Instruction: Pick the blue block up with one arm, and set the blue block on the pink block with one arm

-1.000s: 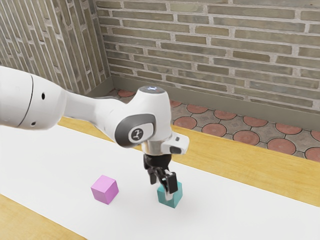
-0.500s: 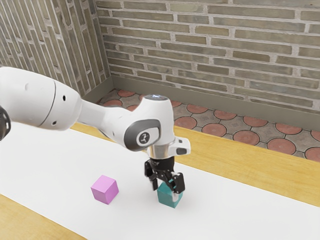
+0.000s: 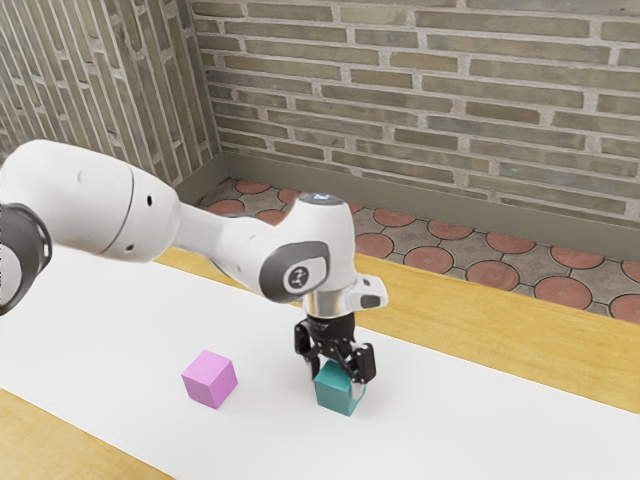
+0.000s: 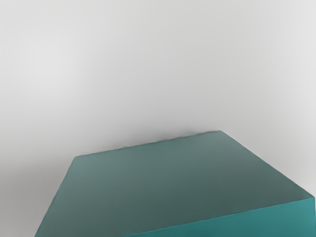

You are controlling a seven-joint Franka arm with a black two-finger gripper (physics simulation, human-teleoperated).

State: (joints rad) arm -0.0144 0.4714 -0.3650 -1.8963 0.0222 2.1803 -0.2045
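Soft, even light lay over the scene; the blue block (image 4: 173,192) cast a faint, diffuse shadow on the bright white worktop (image 4: 148,59).

1. Here's the white arm (image 3: 190,232), sweeping in from the exterior view's left with its big rounded link up high at that edge.
2. It slopes down toward the exterior view's right and ends in a bulky joint (image 3: 297,272) with a grey cap.
3. Below that joint the wrist (image 3: 335,300) drops straight down.
4. The black gripper (image 3: 337,370) hangs low under the wrist, pointing downward.
5. Its two fingers (image 3: 362,362) stand spread apart, not pinched together.
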